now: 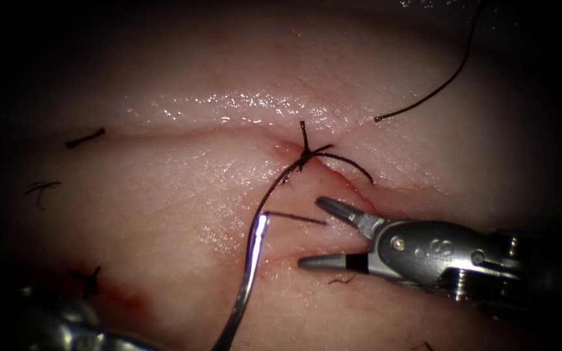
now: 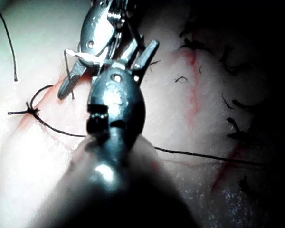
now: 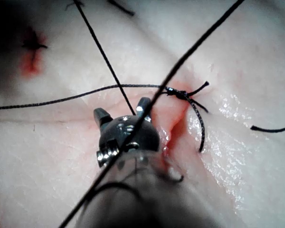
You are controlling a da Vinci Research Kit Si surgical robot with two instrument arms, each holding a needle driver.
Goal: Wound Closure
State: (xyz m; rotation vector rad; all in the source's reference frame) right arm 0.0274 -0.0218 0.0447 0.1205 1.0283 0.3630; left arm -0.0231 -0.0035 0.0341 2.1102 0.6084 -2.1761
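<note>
The tissue (image 1: 164, 195), pale, wet and glistening, spreads across the endoscope view, its cut (image 1: 352, 185) running from the middle down toward the right, pink along the edges; red fluid (image 1: 131, 299) stains a patch at the lower left. The right tool (image 1: 323, 235) reaches in from the right, its shaft lying nearly level and its tip pointing left, jaws spread wide and holding nothing, just below the cut. The left tool (image 1: 79, 331) sits at the lower left edge, and whether its jaws are apart or closed cannot be told there. The needle (image 1: 250, 270), a bright steel curve, rises from the bottom edge with its long axis near upright, ending just left of the right tool's jaws, lying over the tissue rather than in it. The dark thread (image 1: 274, 185) runs from the needle up to a knot (image 1: 306, 155) on the cut. Short cut ends of thread (image 1: 86, 138) lie scattered at the left.
</note>
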